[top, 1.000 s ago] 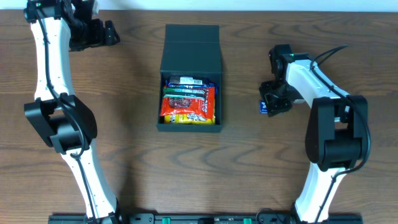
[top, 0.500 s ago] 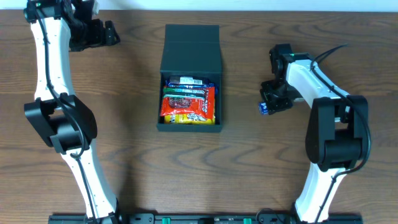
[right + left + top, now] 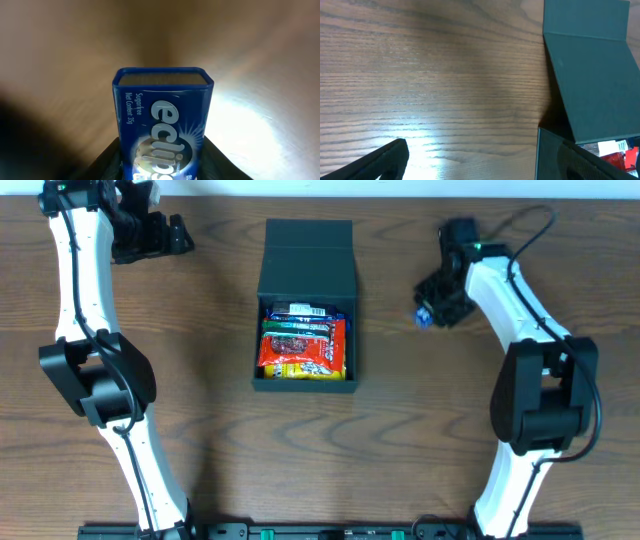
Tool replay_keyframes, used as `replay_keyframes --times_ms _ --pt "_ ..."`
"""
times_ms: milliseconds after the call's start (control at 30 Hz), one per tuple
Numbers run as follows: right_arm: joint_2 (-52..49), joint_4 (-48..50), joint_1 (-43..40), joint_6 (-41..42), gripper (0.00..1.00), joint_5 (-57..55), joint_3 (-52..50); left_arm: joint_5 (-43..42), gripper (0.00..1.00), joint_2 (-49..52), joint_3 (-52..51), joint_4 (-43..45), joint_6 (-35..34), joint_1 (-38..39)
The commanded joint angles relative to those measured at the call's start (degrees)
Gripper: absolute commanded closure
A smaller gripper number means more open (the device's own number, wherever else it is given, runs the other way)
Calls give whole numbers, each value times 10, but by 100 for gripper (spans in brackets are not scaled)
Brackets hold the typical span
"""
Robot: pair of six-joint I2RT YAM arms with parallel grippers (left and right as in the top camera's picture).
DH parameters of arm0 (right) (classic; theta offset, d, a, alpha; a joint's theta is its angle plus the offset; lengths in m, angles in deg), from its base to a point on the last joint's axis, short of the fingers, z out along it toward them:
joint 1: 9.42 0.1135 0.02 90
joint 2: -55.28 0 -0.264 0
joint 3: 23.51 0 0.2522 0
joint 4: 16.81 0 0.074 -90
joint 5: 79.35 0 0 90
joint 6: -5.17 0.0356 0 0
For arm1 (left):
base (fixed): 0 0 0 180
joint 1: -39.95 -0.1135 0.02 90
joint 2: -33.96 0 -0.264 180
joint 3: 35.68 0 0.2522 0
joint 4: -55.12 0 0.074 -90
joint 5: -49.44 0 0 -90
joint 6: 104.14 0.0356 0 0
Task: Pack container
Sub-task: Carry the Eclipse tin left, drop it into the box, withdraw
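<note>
Right hand (image 3: 431, 310) has just clamped the blue Eclipse tin (image 3: 162, 120) and lifted it off the table (image 3: 400, 460); the half-full container (image 3: 305, 275) sits to its left, so drop-in looks next, left hand (image 3: 168, 235) wide open, empty.

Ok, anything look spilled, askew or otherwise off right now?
Nothing stands out. The box sits square, its lid flap open at the back and the packets lying inside it. The right gripper holds a blue mint tin, apart from the box. The left gripper is open, off to the side.
</note>
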Motion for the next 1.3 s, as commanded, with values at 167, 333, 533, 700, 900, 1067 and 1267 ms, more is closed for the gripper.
replay_keyframes --times_ms 167,333,533,700,900,1067,1267 --pt "17 -49 96 -310 99 84 138 -9 5 -20 -1 -11 2 -1" --pt "16 -114 154 -352 99 84 150 -9 5 -20 -1 -10 2 -1" --pt "14 -158 195 -358 99 84 130 -9 4 -20 -1 -10 2 -1" --pt "14 -154 226 -356 99 84 85 -9 5 -20 -1 -9 2 -1" --pt "14 -137 247 -297 99 32 47 -9 5 -20 -1 -9 2 -1" --pt "14 -124 247 -247 98 -18 44 -9 4 -20 -1 -8 2 -1" --pt "14 -112 248 -240 83 -26 44 -9 5 -20 -1 -8 2 -1"
